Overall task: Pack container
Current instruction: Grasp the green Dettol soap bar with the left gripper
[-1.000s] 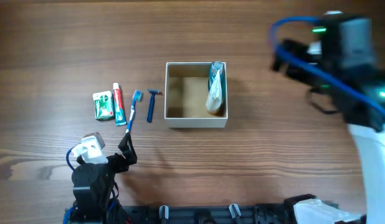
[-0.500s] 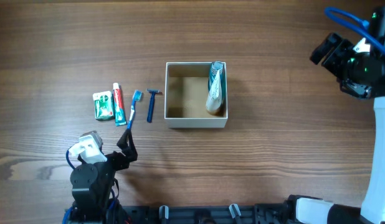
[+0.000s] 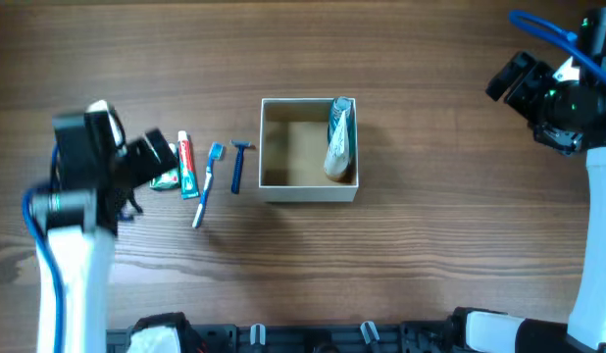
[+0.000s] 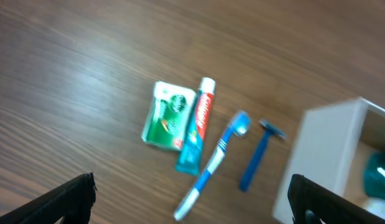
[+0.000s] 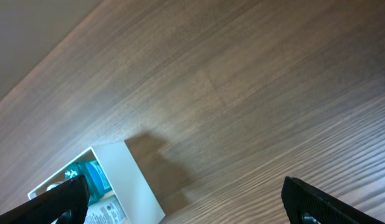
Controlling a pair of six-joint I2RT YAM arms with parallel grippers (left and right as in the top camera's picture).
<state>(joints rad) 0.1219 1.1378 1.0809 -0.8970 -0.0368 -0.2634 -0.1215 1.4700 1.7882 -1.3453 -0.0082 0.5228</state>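
Note:
The container, a shallow white box with a tan inside, sits mid-table with a teal bottle lying along its right wall. To its left lie a blue razor, a blue toothbrush, a toothpaste tube and a green box. My left gripper hovers open over the green box. Its wrist view shows the green box, toothpaste, toothbrush, razor and container between open fingers. My right gripper is open and empty at the far right; its fingers frame the container's corner.
The wooden table surrounds everything. The teal bottle shows in the right wrist view. The left arm's body stands at the left edge, and the right arm runs down the right edge.
My left arm has swung from the front edge up to the row of toiletries on the left. My right arm drew back to the far right earlier and now holds still.

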